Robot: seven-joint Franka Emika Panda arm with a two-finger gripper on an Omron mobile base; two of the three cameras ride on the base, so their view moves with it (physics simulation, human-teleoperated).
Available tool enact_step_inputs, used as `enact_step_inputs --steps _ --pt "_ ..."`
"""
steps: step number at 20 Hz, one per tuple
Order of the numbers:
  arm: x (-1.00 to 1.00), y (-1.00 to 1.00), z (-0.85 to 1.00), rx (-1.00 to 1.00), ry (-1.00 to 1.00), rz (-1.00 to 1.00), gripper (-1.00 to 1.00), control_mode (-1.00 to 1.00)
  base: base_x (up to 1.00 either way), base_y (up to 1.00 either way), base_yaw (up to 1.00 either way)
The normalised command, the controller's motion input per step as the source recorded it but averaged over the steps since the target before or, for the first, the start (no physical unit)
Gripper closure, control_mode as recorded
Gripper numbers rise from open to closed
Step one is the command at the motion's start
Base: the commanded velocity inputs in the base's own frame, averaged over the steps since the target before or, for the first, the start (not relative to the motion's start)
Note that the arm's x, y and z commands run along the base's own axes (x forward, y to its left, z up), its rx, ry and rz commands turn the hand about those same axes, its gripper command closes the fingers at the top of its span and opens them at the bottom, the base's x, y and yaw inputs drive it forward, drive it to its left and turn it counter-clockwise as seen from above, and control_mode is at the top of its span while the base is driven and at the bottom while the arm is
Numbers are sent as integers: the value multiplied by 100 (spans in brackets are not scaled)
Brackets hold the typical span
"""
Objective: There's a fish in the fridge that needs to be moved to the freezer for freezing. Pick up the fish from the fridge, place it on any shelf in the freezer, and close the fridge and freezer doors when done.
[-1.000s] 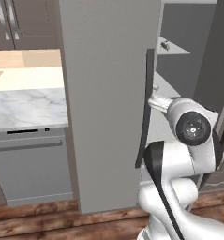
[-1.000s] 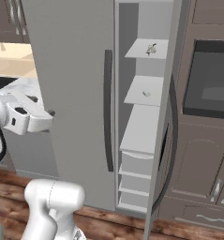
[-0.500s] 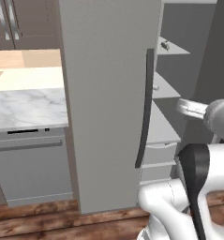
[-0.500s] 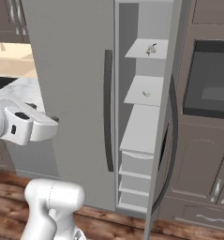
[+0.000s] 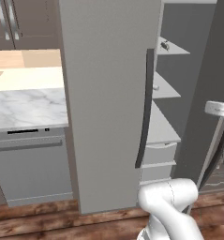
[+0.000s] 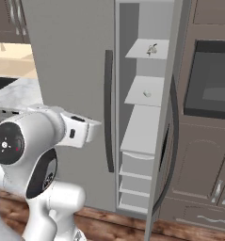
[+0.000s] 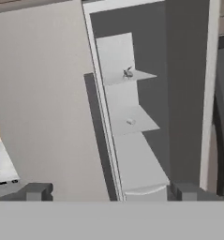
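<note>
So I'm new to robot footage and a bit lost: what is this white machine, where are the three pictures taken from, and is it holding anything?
It is a white robot arm on a driving base in a rendered kitchen. Two pictures come from cameras on the base, behind the arm to its left and right. The third looks out from the hand: the two dark stubs at its bottom are the fingertips, wide apart and holding nothing. Ahead stands a tall grey fridge: one door shut, the other door swung open. Inside, a small dark thing, likely the fish, lies on the upper shelf, and a pale bit on the shelf below.
</note>
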Motion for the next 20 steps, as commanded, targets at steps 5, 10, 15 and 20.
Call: enact_step_inputs --steps 5,10,15,20 --pt "14 -56 -83 0 -16 30 -100 -100 0 0 0" --pt "-13 -55 -76 0 -25 30 -100 -100 0 0 0" --pt "-35 -48 -52 0 -22 23 -100 -100 0 0 0" --pt "-1 -43 -45 0 -14 15 -100 -100 0 0 0"
